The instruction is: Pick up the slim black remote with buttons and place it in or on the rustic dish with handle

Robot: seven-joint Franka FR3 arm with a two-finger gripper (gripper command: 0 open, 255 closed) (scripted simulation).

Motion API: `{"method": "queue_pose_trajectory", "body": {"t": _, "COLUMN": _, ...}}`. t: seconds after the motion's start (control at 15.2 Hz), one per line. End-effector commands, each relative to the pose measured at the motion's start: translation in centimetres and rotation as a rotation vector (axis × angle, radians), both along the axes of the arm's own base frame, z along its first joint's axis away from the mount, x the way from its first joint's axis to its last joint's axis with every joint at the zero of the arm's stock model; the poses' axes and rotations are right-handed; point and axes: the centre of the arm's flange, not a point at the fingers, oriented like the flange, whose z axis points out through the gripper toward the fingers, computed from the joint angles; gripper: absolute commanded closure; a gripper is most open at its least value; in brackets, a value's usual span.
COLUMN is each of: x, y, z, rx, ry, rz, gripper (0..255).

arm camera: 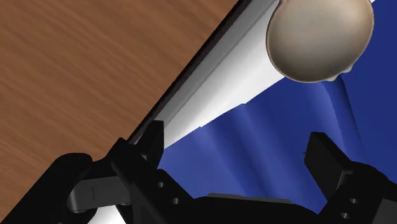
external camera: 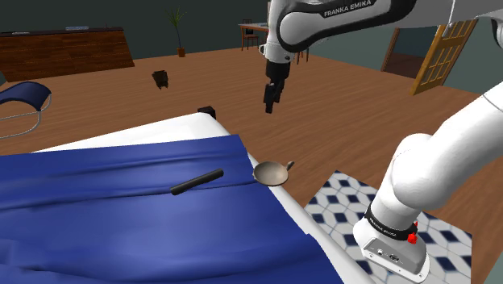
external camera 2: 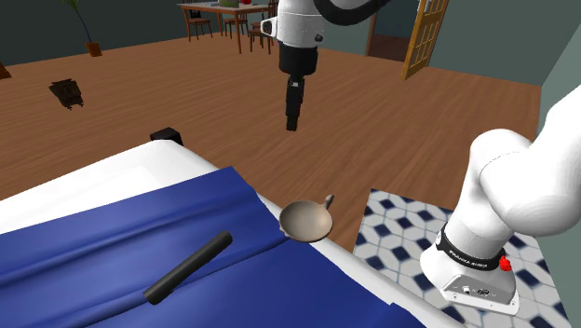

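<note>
Remote (external camera: 197, 181) on blanket (external camera: 97, 210), arm (external camera: 322, 24) raised, jaws apart

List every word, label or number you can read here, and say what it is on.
"FRANKA EMIKA": on the white arm, near the top of the shoulder view.
Print on the black band at the arm's base: too small to read.
No other text can be read.

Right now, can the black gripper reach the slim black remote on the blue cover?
Probably yes. The open black gripper hangs in free air, and the slim black remote lies uncovered on the blue cover.
</note>
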Motion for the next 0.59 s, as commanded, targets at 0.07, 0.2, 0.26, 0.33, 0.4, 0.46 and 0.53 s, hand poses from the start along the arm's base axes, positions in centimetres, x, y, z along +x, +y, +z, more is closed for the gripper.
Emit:
{"method": "queue_pose_trajectory", "body": {"t": 0.07, "x": 2.7, "y": 2.4, "z": -1.8, "rx": 0.001, "ry": 0.014, "rz": 0.1, "gripper": 0}}
{"method": "queue_pose_trajectory", "body": {"t": 0.2, "x": 4.3, "y": 4.1, "z": -3.1, "rx": 0.001, "ry": 0.024, "rz": 0.165, "gripper": 0}}
{"method": "queue_pose_trajectory", "body": {"t": 0.26, "x": 5.1, "y": 5.0, "z": -3.8, "rx": 0.001, "ry": 0.029, "rz": 0.197, "gripper": 0}}
{"method": "queue_pose_trajectory", "body": {"t": 0.33, "x": 5.8, "y": 5.9, "z": -4.5, "rx": 0.002, "ry": 0.034, "rz": 0.23, "gripper": 0}}
{"method": "queue_pose_trajectory", "body": {"t": 0.4, "x": 6.5, "y": 6.8, "z": -5.2, "rx": 0.002, "ry": 0.039, "rz": 0.262, "gripper": 0}}
{"method": "queue_pose_trajectory", "body": {"t": 0.46, "x": 7.2, "y": 7.7, "z": -5.8, "rx": 0.002, "ry": 0.044, "rz": 0.294, "gripper": 0}}
{"method": "queue_pose_trajectory", "body": {"t": 0.53, "x": 7.8, "y": 8.7, "z": -6.5, "rx": 0.002, "ry": 0.049, "rz": 0.327, "gripper": 0}}
